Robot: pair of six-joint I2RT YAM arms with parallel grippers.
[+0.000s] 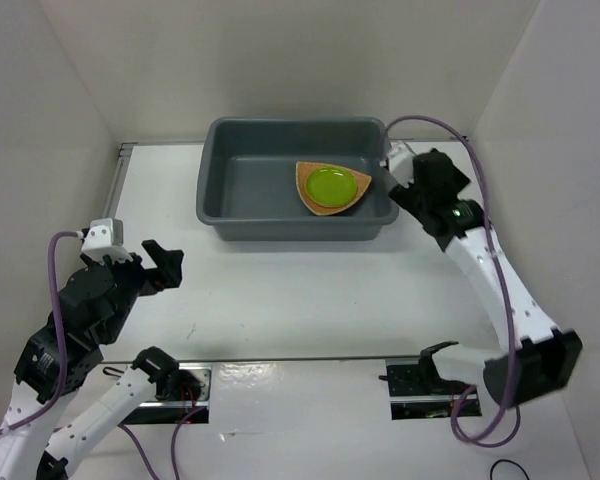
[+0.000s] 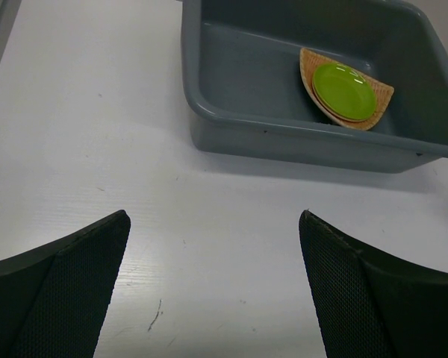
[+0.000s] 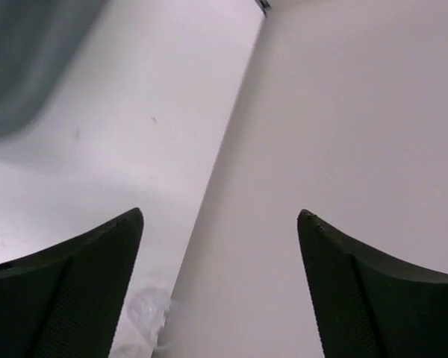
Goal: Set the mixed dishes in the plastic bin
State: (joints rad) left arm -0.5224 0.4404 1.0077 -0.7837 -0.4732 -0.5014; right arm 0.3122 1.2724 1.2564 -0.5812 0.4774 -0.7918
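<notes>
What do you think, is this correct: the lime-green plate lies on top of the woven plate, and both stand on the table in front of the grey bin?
Not quite. The lime-green plate does lie on top of the woven plate, but both are inside the grey bin, towards its right side, not on the table in front of it. The top external view shows this.

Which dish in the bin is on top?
The lime-green round plate; it lies on the orange-tan woven plate, whose rim shows around it.
</notes>
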